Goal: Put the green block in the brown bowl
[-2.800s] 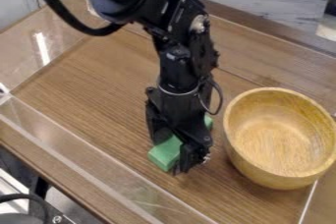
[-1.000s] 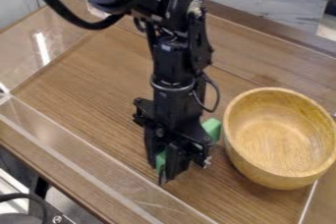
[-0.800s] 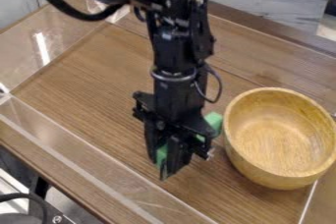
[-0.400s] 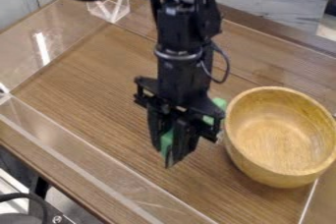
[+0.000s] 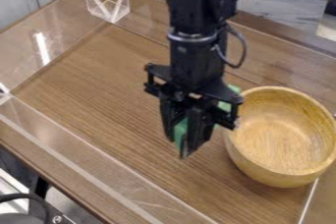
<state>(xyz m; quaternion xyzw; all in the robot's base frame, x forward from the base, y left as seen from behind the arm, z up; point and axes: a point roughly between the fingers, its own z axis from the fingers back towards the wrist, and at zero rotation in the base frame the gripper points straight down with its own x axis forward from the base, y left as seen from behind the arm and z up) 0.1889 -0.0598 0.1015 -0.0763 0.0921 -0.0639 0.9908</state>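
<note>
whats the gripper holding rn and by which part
The gripper holds the green block around its middle, with green showing on both sides of the jaws; the far end reaches toward the brown wooden bowl.

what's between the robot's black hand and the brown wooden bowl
In the camera view, no separate object: just part of the bright green block, held in the black hand.

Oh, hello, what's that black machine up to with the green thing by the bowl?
A black robot arm has a green block shut in its gripper, partly hidden by the fingers. It is just beside the round brown bowl, and the block is not in it yet. Going into the bowl looks like the likely next step.
</note>
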